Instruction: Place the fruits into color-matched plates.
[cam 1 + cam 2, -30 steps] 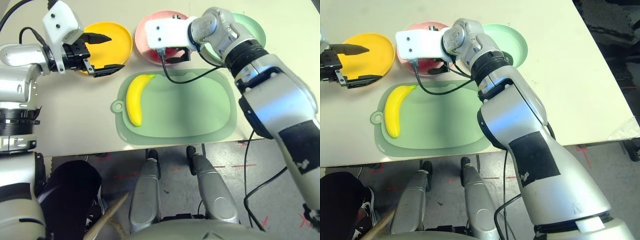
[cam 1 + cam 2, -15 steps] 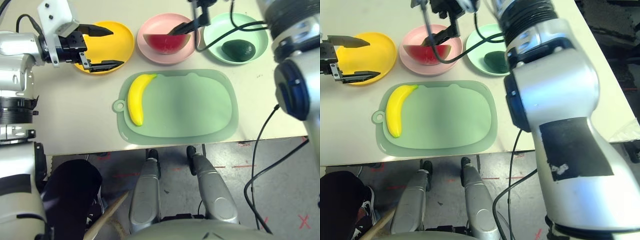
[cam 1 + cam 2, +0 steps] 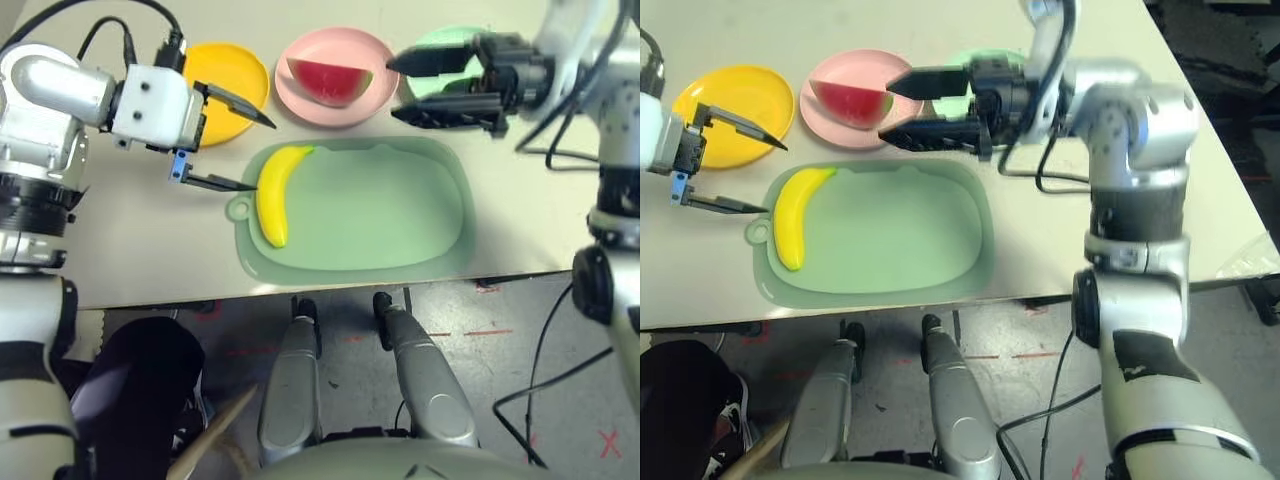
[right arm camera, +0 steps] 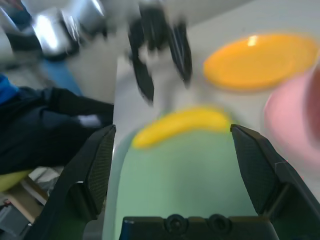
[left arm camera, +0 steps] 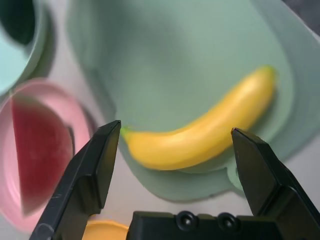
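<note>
left gripper [image 3: 240, 150] spread, upper left, just beside banana [image 3: 272, 192] on mat [image 3: 380, 205] | yellow plate [image 3: 228, 75] bare | watermelon [image 3: 329, 80] on pink plate [image 3: 305, 100], top centre | right gripper [image 3: 425, 85] spread, upper right over green plate [image 3: 985, 60]

- The left hand [image 3: 232, 145] hangs low over the bench, its two black fingers [image 5: 87, 182] spread wide and pointing toward the robot's right.
- The right hand [image 3: 440, 85] reaches across from the right, fingers parted and pointing left, seemingly raised above the bench.
</note>
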`<state>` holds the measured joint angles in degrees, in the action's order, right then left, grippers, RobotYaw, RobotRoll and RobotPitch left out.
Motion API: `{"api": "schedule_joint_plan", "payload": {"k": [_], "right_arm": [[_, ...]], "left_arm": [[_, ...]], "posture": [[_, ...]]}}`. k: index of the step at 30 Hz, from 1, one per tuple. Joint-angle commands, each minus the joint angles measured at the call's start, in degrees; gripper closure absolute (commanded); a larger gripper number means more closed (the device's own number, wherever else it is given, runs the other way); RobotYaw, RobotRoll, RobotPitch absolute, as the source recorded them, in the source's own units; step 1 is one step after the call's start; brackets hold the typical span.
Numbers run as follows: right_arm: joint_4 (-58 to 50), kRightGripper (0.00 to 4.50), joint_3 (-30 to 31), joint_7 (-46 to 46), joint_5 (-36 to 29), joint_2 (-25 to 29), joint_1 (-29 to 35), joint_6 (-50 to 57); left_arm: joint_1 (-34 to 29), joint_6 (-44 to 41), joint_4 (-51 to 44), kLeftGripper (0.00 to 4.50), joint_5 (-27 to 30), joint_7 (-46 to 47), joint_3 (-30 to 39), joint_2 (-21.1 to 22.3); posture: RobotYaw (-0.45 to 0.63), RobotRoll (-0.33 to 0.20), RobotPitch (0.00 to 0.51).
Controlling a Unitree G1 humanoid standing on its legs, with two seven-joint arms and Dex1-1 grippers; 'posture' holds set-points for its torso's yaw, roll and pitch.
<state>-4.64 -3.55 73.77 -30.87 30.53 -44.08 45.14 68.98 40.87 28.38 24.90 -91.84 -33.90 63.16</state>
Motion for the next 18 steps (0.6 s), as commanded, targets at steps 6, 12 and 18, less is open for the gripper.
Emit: {"api": "schedule_joint_plan", "payload": {"k": [6, 12, 18], "right_arm": [[-5.08, 0.01, 0.98, -2.04, 4.25, -2.11, 17.35, -26.27], [-0.47, 0.01, -0.05, -4.83, 4.95, -5.14, 20.34, -37.66], [1.86, 0.01, 1.88, -7.3, 10.17, -4.24, 23.61, -46.63]], "left_arm": [[13.64, 20.08, 10.68, 0.0, 3.84, -0.66, -22.8, 0.26], [18.05, 29.62, 19.63, 0.0, 2.9, -0.66, -30.31, -3.84], [18.66, 33.36, 24.61, 0.0, 1.79, -0.66, -31.48, -8.04]], "posture": [[-0.07, 0.0, 0.442], [-0.06, 0.0, 0.441], [-0.08, 0.0, 0.437]]}}
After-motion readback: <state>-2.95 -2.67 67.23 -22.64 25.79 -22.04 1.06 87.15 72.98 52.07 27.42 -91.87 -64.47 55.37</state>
